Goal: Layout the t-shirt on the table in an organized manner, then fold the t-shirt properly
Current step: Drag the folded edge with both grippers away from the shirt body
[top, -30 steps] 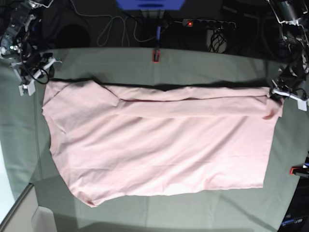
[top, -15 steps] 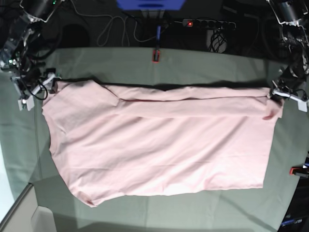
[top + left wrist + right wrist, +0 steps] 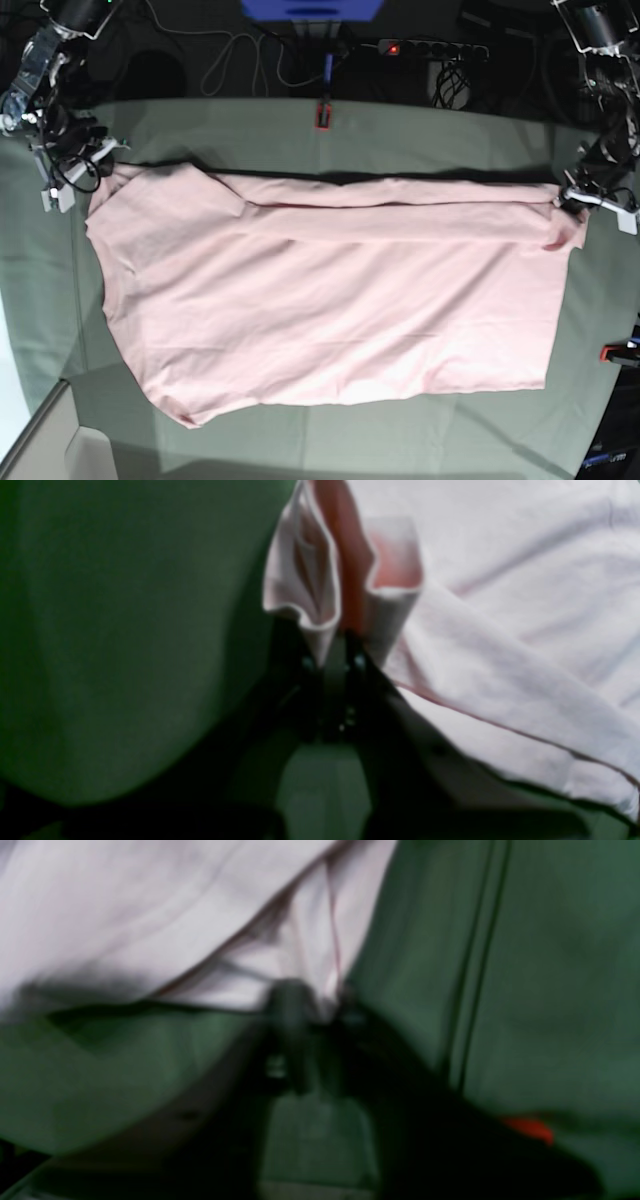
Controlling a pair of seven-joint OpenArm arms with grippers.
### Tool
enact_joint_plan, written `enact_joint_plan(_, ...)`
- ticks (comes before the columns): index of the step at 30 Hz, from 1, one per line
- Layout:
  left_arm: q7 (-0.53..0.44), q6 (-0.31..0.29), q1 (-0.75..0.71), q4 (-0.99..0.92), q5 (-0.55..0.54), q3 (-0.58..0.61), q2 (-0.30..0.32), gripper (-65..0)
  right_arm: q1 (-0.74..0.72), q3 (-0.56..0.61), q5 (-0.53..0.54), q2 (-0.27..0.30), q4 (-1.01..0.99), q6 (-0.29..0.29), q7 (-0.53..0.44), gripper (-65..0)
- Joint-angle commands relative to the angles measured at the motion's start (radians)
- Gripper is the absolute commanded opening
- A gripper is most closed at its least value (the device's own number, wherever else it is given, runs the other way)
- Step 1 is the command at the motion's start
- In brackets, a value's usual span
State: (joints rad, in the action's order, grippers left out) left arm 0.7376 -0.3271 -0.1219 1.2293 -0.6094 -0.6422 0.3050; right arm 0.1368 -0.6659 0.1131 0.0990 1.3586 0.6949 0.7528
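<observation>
The left gripper [image 3: 330, 655] is pinching the pink t-shirt [image 3: 330, 300] hem; the right gripper [image 3: 312, 1000] is closing on its opposite far corner. The shirt is lying spread across the grey-green table [image 3: 400, 130], red clamp [image 3: 322, 115] at the far edge.

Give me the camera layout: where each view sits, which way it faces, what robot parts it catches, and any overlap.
Base: overhead, looking down on the table and spread t-shirt; both arms at the far corners.
Left wrist: on the left arm, looking along its fingers, the left gripper shut on a bunched shirt edge.
Right wrist: on the right arm, blurred, right gripper closing on a shirt corner.
Shared: all show the pink shirt on green table cloth.
</observation>
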Motion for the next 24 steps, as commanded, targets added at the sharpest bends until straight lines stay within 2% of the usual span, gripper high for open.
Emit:
enact_joint_plan(1, -0.016, 0.001, 0.009, 0.011, -0.007, -0.009, 0.023, -65.0, -0.001, -0.001, -0.008, 0.008, 0.011, 0.003, 0.012, -65.0)
enact_joint_plan(6, -0.013, 0.001, 0.009, 0.017, -0.007, -0.009, 0.018, -65.0, 0.019, -0.008, -0.005, 0.012, 0.037, 0.003, 0.012, -65.0)
enact_joint_plan(12, -0.006, 0.003, -0.006, 0.082, -0.014, -0.009, 0.016, -65.0, 0.074, -0.01, -0.003, 0.008, 0.21, 0.003, 0.012, -65.0)
enact_joint_plan(16, -0.006, 0.003, -0.066, 0.178, -0.016, -0.011, 0.013, -65.0, 0.134, -0.01, 0.055, 0.011, 0.31, 0.003, 0.014, -65.0)
enact_joint_plan(21, -0.006, 0.003, -0.152, 0.287, -0.016, -0.032, -0.011, -65.0, 0.206, -0.016, 0.078, 0.015, 0.367, 0.003, 0.012, -65.0)
enact_joint_plan(24, -0.006, -0.004, -0.2, 0.333, -0.016, -0.083, -0.056, -65.0, 0.243, -0.055, 0.078, 0.009, 0.376, 0.003, 0.012, -65.0)
